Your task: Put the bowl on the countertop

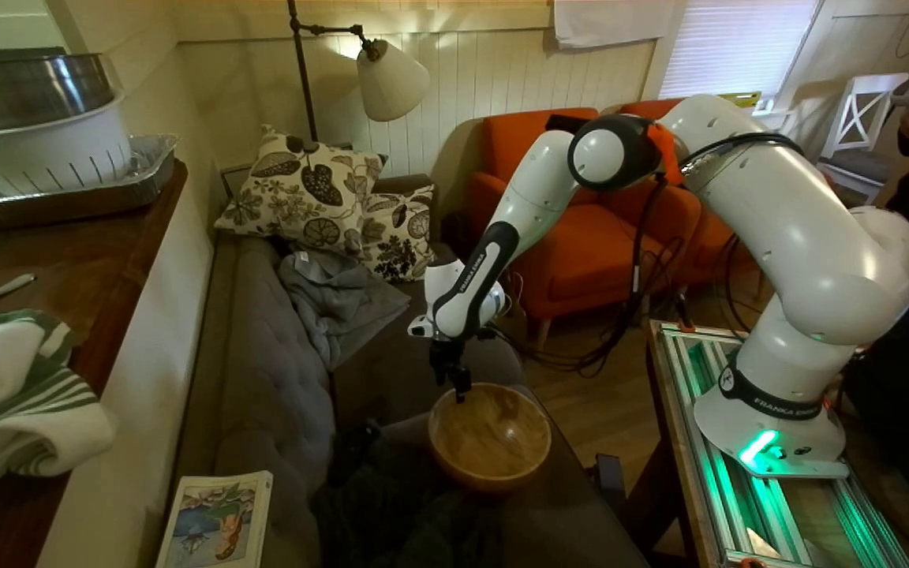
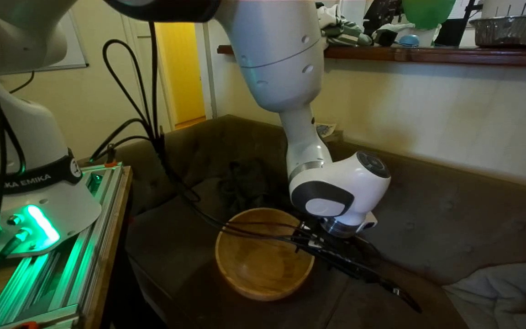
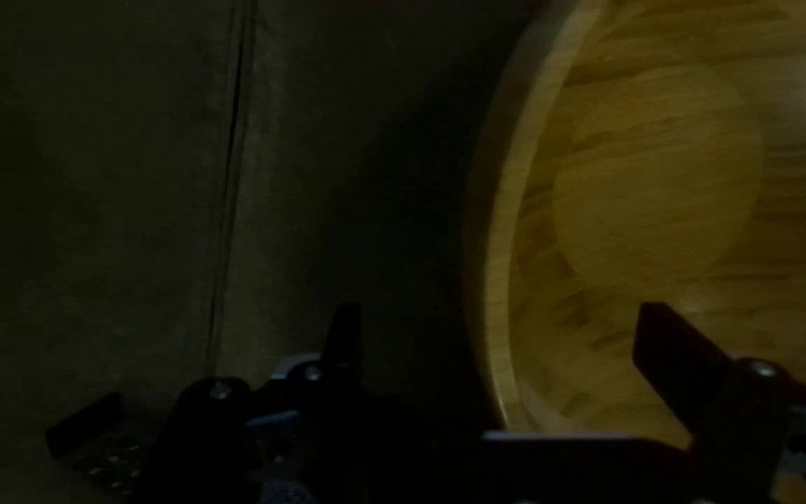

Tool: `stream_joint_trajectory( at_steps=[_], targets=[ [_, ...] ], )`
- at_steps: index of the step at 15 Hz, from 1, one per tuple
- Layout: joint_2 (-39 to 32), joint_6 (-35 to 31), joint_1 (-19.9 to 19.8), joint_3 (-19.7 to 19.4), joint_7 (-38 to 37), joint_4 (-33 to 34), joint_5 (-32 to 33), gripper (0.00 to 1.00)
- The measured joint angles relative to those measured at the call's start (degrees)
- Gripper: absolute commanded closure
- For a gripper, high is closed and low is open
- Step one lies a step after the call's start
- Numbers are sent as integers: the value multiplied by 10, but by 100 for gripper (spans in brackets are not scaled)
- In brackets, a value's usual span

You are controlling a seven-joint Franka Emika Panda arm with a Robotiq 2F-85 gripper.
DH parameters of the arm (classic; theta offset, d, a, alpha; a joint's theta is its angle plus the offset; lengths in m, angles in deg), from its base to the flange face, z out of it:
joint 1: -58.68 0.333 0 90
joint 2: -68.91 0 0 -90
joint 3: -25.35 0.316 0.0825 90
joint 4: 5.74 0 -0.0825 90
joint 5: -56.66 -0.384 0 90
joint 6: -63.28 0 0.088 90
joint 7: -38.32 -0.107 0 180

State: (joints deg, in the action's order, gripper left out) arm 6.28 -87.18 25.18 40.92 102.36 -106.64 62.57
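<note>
One round, light-brown wooden bowl (image 1: 494,438) stands on a dark, grey-brown tufted sofa (image 1: 265,379), its rim showing, in the wrist view, between the parted fingers (image 3: 670,357) of a black two-fingered gripper (image 3: 504,334).

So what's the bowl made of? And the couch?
The bowl looks like wood, smooth and polished: grain streaks and a bright glint show. The couch looks like matt cloth: it's tufted and barely shines, though I can't be sure.
</note>
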Motion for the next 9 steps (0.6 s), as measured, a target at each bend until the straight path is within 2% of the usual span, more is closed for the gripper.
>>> stream_joint_trajectory(
  at_steps=[2, 4, 6, 9],
  targets=[
    [-17, 58, -26, 19, 68, 25, -19, 0],
    [-33, 124, -35, 24, 115, 57, -42, 0],
    [-47, 177, -31, 20, 137, 88, -64, 0],
    [-66, 220, -14, 6, 145, 128, -90, 0]
  ],
)
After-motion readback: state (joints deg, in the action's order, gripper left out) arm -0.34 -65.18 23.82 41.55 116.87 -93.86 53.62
